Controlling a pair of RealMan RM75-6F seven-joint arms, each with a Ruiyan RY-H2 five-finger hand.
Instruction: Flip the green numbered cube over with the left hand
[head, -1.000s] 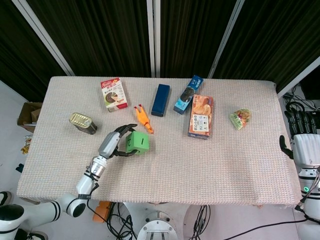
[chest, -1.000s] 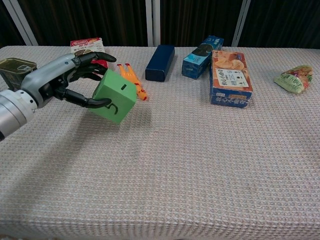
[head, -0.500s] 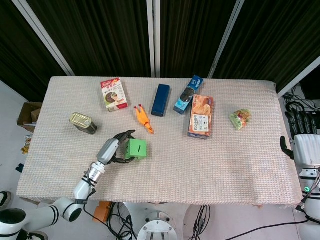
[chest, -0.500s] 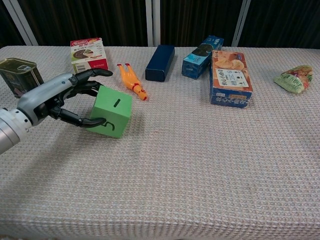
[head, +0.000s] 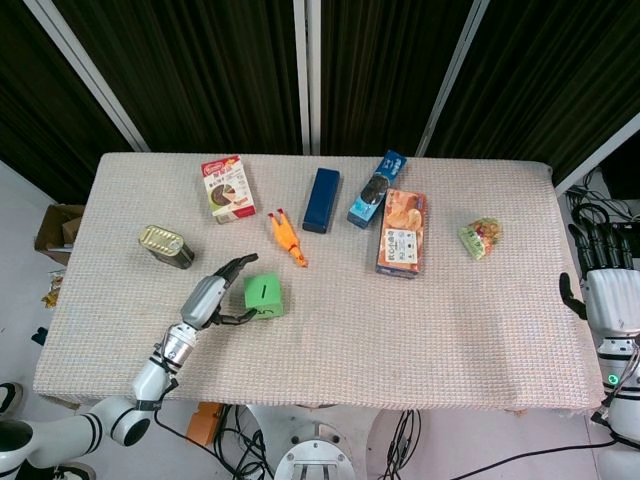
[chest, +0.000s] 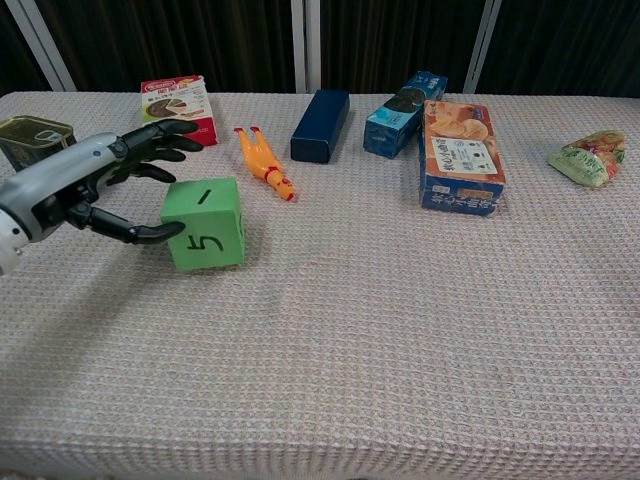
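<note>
- My left hand (chest: 95, 185) sat at the left side of the cube, fingers spread apart; the thumb tip (chest: 165, 232) touched the cube's left face low down, while the other fingers fanned out above and behind it, so I counted the hand as released, grasping nothing.
- The green numbered cube (chest: 204, 222) rested flat on the table (chest: 400, 330), left of centre and about midway between the front and back edges, with a "5" on the face toward the chest camera and a single dash on its top.
- Behind the cube lay the orange rubber chicken (chest: 263, 162), near but apart from it.
- A tin can (head: 166, 246) stood at the far left, and the red snack box (head: 226, 188) lay beyond it toward the back.
- My right hand (head: 604, 283) hung off the table's right edge with its fingers straight and apart, holding nothing.
</note>
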